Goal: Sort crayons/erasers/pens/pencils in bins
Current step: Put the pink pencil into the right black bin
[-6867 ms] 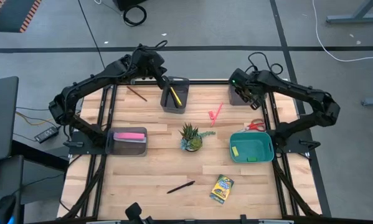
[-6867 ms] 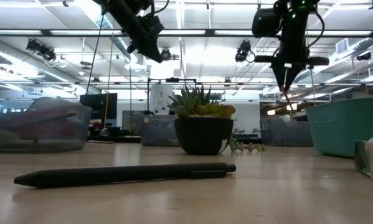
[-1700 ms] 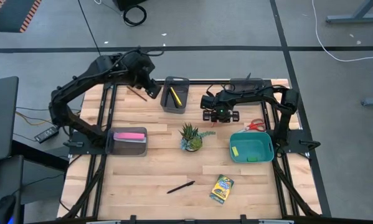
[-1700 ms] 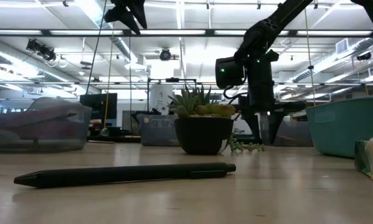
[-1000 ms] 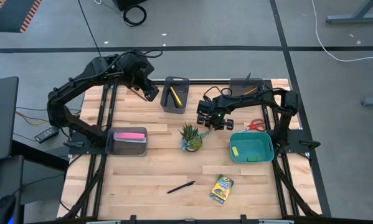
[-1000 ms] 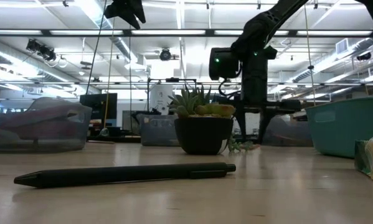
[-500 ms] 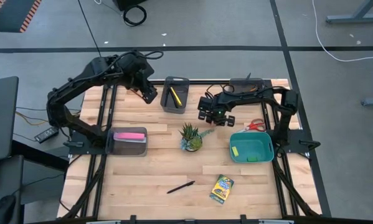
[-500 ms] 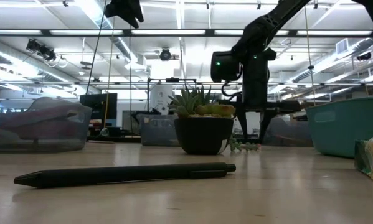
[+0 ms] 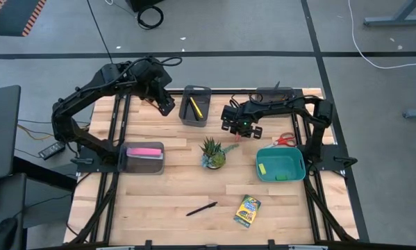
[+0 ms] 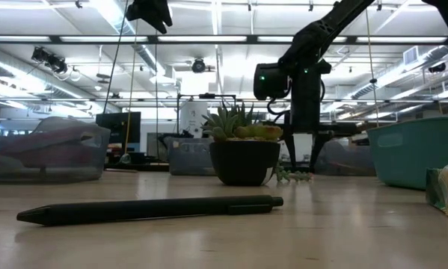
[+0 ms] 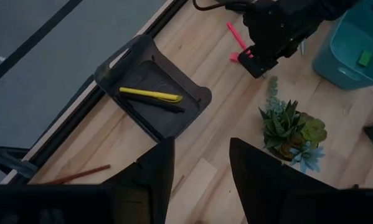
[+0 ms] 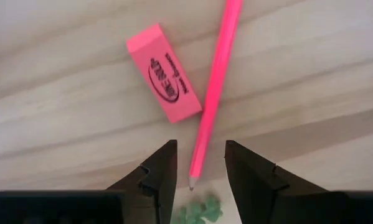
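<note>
1. A slatted pale-wood table (image 9: 159,208) fills the centre of the overhead frame, its grain running left to right.
2. In the right wrist view, a smooth pink pencil (image 12: 215,87) lies flat on the wood with its sharpened tip toward the fingers; a stubby pink eraser (image 12: 164,81) with angular corners and a printed oval lies just beside it.
3. The right gripper (image 9: 239,130), upper centre-right overhead, points down over that pair, its two dark fingers (image 12: 158,174) parted, empty, with the pencil tip between them.
4. The left gripper (image 9: 165,105), upper left of centre, hangs above the table's far edge, fingers (image 11: 152,177) apart, holding nothing.
5. A dark grey plastic bin (image 9: 195,111) at upper centre holds a yellow pen (image 11: 150,94) and a black one.
6. A glossy teal bin (image 9: 280,164) sits at right with a small green block inside.
7. A black pen (image 10: 149,209) lies at lower centre; the printed crayon box (image 9: 247,210) lies to its right.
8. A spiky potted plant (image 9: 212,153) stands mid-table.
</note>
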You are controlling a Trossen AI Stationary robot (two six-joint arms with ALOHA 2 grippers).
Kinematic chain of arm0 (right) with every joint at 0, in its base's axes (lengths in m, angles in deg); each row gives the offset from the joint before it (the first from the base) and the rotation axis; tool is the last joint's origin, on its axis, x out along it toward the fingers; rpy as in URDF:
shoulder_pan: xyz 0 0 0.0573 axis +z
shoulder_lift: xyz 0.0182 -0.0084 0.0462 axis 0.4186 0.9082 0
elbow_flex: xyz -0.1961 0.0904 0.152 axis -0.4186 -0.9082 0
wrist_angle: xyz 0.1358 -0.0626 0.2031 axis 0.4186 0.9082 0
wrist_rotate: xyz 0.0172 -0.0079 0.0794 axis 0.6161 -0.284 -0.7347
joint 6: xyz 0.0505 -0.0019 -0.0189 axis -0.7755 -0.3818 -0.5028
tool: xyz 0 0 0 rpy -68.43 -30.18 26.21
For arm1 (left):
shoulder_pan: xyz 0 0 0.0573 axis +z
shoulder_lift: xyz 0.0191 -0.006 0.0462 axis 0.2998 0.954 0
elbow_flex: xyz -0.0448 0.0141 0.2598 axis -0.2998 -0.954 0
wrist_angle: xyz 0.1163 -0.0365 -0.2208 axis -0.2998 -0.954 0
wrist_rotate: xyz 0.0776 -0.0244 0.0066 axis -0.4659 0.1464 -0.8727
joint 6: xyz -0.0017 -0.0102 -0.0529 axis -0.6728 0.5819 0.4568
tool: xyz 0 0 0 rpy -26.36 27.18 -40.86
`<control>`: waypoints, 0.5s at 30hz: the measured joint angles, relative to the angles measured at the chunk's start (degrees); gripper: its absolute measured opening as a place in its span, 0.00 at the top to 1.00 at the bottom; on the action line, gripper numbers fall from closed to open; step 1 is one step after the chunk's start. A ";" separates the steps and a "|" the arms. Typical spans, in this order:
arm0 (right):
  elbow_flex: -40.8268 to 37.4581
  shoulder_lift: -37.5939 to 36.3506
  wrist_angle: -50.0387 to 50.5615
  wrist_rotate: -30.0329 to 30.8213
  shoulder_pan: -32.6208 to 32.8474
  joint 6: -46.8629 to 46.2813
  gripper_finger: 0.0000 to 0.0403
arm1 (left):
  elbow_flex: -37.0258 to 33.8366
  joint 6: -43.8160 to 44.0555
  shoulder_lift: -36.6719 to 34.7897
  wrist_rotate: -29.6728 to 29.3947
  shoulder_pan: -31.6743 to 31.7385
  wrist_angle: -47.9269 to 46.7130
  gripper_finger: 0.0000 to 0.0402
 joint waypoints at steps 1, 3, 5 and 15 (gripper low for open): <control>-0.06 0.00 -0.03 0.47 -0.02 0.01 0.65 | 0.00 0.00 0.00 0.02 0.00 0.00 0.60; -0.41 0.00 -0.07 0.92 -0.02 -0.02 0.65 | 0.00 -0.02 0.00 0.02 0.00 -0.17 0.60; -0.94 0.02 -0.02 0.83 -0.02 -0.27 0.65 | 0.00 -0.01 0.00 0.01 0.00 -1.07 0.60; -3.64 -0.08 -4.76 0.02 0.83 -1.78 0.65 | 0.00 0.46 0.00 0.00 0.00 -3.63 0.60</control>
